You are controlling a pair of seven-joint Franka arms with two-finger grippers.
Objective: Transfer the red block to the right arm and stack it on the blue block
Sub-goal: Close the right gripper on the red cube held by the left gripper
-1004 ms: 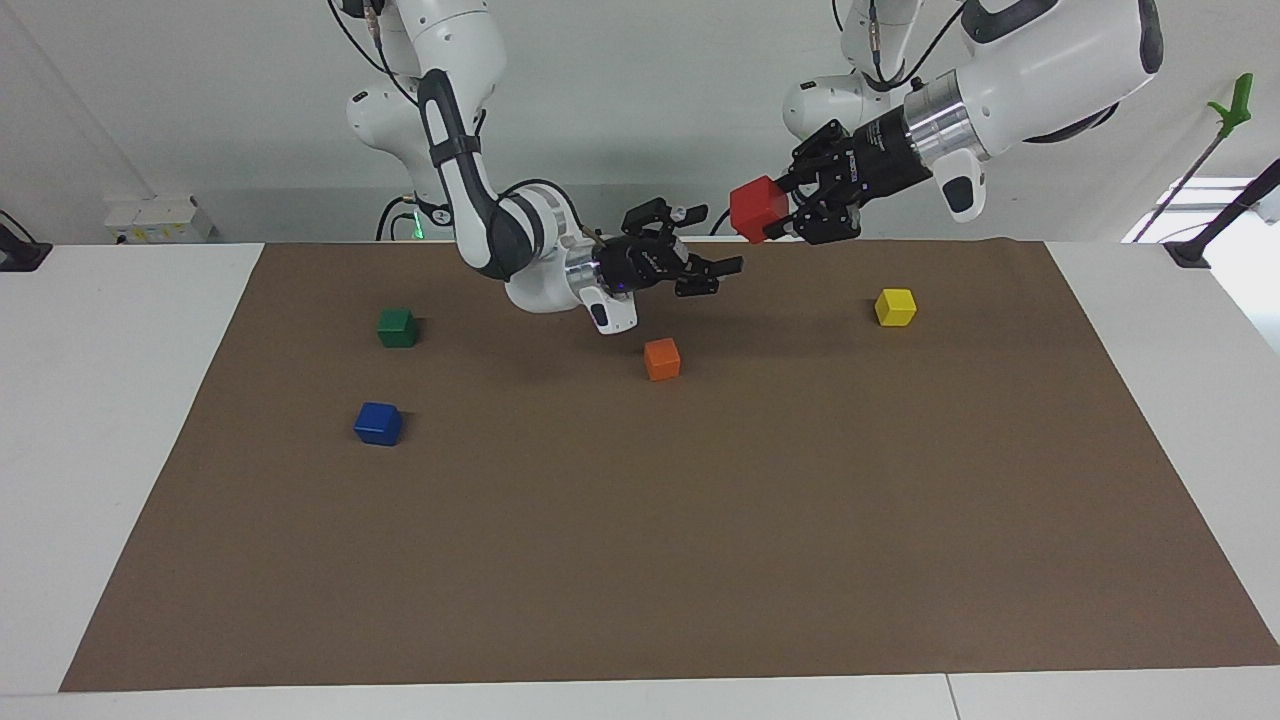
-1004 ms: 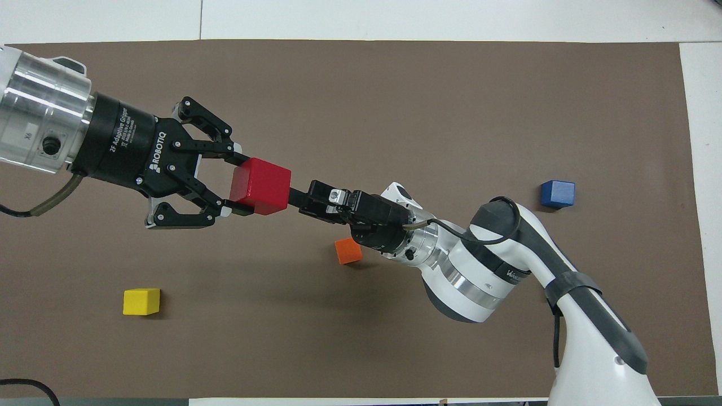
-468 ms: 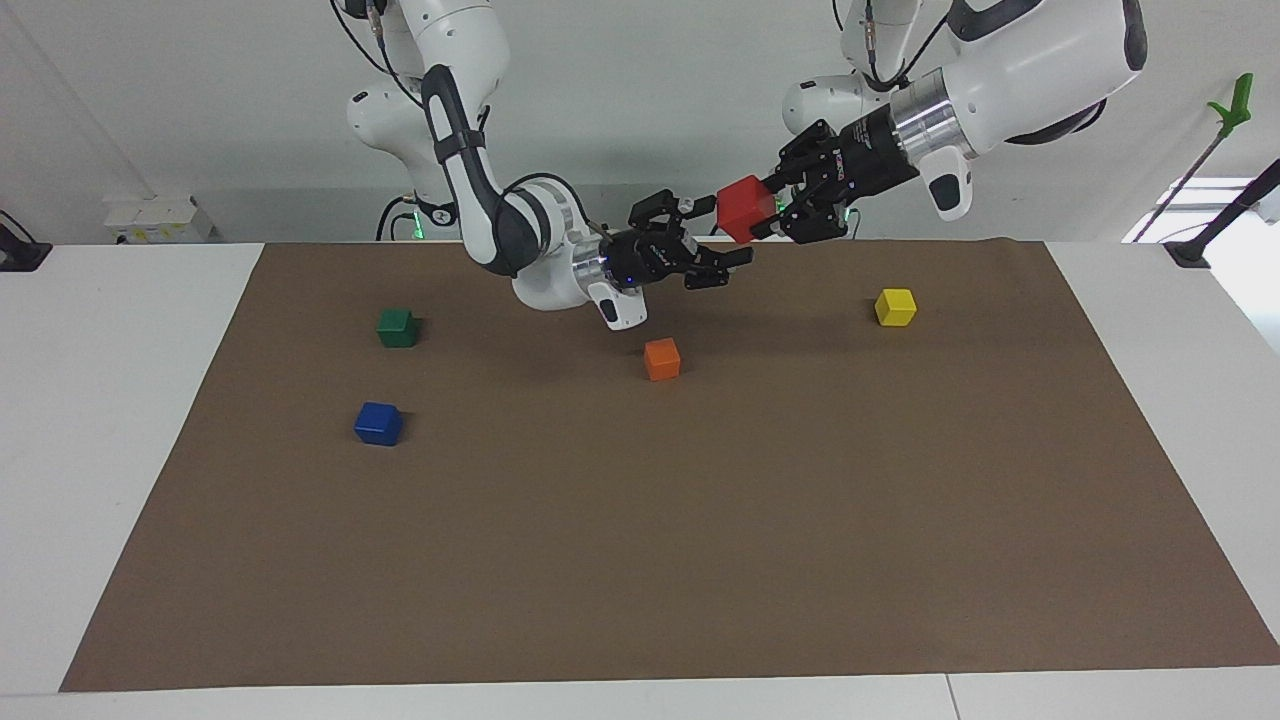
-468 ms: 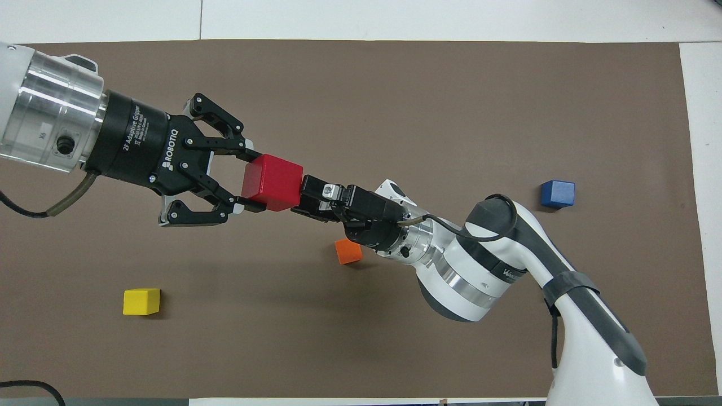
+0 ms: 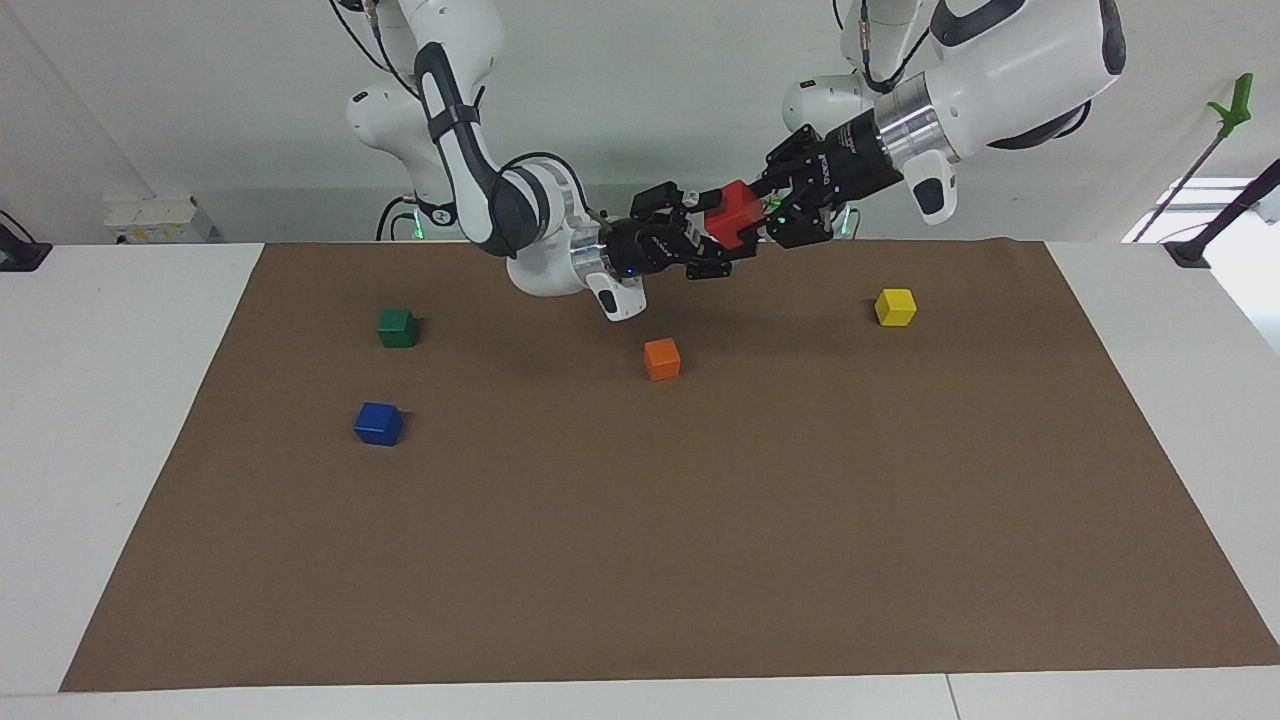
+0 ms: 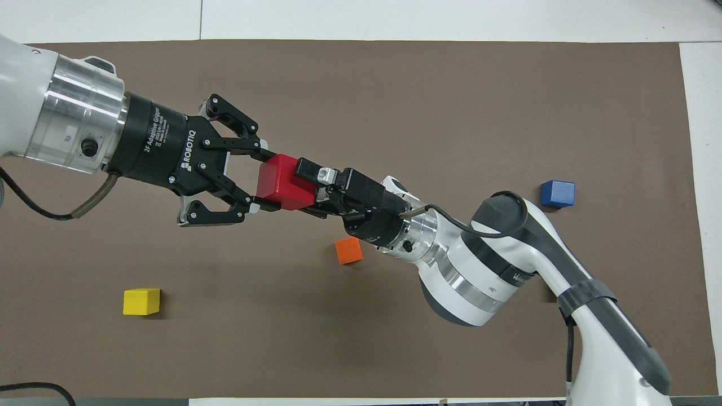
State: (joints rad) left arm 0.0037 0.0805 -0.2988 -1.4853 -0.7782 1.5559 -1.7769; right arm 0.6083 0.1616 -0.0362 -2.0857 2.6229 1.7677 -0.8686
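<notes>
Overhead view, handover in mid-air. The left gripper point(image 6: 260, 181) is clamped on the red block point(image 6: 285, 182), one fingertip on each of two opposite faces. The right gripper point(image 6: 307, 189) reaches in from the opposite direction, its fingers spread wide and straddling the same block, one finger lying over the top face; whether they touch the block cannot be told. The red block is a cube and so has no long axis; it is turned slightly, its edges following the slanted line on which the two grippers meet. In the facing view the left gripper point(image 5: 762, 212), red block point(image 5: 731, 214) and right gripper point(image 5: 712, 238) hang clear above the brown mat point(image 5: 700, 560), near the mat's edge closest to the robots, about midway along it.

Legible writing: "ROBOTIQ" and "2F Adaptive Gripper" in white on the left gripper's black body. Lettering on the right arm point(image 6: 507, 270) is partly hidden.

On the mat: the orange block point(image 6: 348, 250) lies just under the right gripper's wrist, in the middle region; the yellow block point(image 6: 141, 301) lies toward the left arm's end; the blue block point(image 6: 557, 193) lies toward the right arm's end, with the green block point(image 5: 397, 327) near it, closer to the robots.
</notes>
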